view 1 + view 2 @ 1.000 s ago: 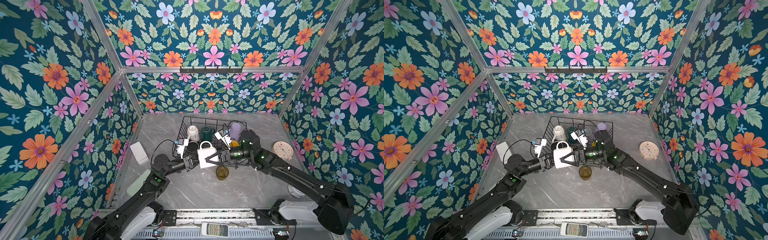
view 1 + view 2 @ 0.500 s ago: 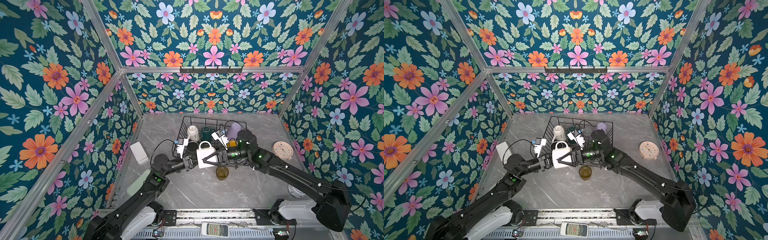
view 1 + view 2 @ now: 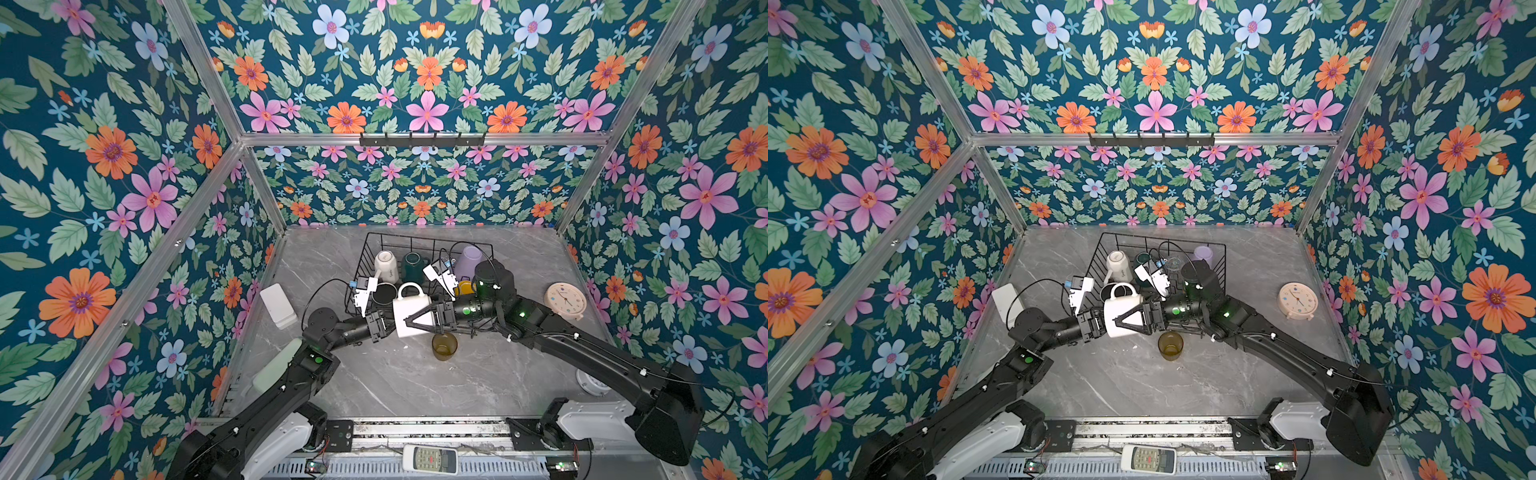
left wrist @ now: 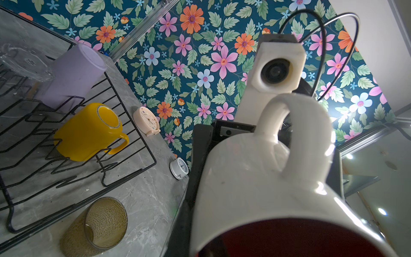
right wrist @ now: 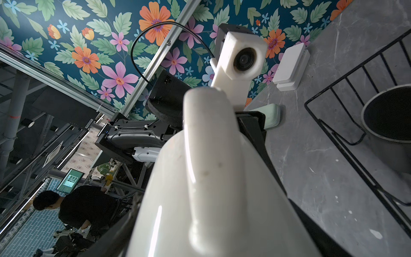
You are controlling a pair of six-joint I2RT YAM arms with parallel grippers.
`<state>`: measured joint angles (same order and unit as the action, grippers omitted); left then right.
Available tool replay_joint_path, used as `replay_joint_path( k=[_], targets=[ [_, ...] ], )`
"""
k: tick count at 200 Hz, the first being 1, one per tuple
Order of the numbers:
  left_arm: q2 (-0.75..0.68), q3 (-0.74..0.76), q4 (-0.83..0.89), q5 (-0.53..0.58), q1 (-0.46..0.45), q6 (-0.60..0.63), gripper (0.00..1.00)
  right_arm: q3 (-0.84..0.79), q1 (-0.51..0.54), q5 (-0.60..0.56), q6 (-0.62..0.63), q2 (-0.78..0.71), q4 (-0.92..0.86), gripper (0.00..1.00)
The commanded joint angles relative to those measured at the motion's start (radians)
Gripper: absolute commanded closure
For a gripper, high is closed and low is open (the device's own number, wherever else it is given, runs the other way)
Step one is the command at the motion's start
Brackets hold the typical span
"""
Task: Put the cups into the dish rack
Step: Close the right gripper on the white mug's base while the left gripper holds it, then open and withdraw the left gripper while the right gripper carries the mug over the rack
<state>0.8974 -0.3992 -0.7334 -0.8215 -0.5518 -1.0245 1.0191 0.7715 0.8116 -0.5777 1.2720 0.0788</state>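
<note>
A white mug with a red inside (image 3: pixel 409 309) (image 3: pixel 1121 309) (image 4: pixel 255 178) (image 5: pixel 200 189) hangs on its side above the table, just in front of the dish rack (image 3: pixel 374 245) (image 3: pixel 1104 245) (image 4: pixel 153 162). My left gripper (image 3: pixel 390 326) (image 3: pixel 1100 324) is shut on its rim. From the other side my right gripper (image 3: pixel 409 322) (image 3: pixel 1119 322) closes around its body. In the rack are a white mug (image 3: pixel 385 264), a green mug (image 3: pixel 411 262), a lilac tumbler (image 3: pixel 467 259), a yellow mug (image 4: pixel 89 131) and a black mug (image 3: pixel 384 293). An amber tumbler (image 3: pixel 444 347) stands on the table.
A white box (image 3: pixel 277 305) and a pale green case (image 3: pixel 274 365) lie along the left wall. A cream clock (image 3: pixel 564 300) and a small white clock (image 3: pixel 592 382) sit at the right. A remote (image 3: pixel 430 459) lies on the front rail.
My right gripper has slid left onto the mug and its jaws have narrowed a little around the body. The left gripper and the mug have stayed put.
</note>
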Motion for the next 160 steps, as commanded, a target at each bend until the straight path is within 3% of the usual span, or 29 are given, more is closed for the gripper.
replay_joint_path(
  k=[1, 8, 50, 73, 94, 126, 160],
  targets=[
    [0.000, -0.013, -0.071, 0.002, -0.005, 0.000, 1.00, 0.000, 0.006, -0.140, 0.023, 0.004, -0.035, 0.91],
    [0.000, -0.013, -0.069, 0.003, -0.005, 0.001, 1.00, 0.004, 0.006, -0.140, 0.023, 0.003, -0.037, 1.00],
    [-0.003, -0.013, -0.053, 0.008, -0.004, 0.004, 1.00, 0.012, 0.006, -0.162, 0.014, -0.021, -0.039, 1.00],
    [-0.014, -0.013, -0.023, 0.016, -0.004, 0.012, 0.92, 0.020, 0.004, -0.180, 0.010, -0.041, -0.046, 1.00],
    [-0.022, -0.015, 0.007, 0.025, -0.004, 0.022, 0.79, 0.027, 0.003, -0.189, 0.010, -0.057, -0.054, 1.00],
    [-0.039, -0.016, 0.053, 0.043, -0.003, 0.043, 0.37, 0.033, -0.012, -0.206, 0.010, -0.093, -0.093, 1.00],
    [-0.102, -0.027, 0.186, 0.129, -0.003, 0.124, 0.21, 0.036, -0.048, -0.247, 0.037, -0.161, -0.190, 1.00]
  ],
)
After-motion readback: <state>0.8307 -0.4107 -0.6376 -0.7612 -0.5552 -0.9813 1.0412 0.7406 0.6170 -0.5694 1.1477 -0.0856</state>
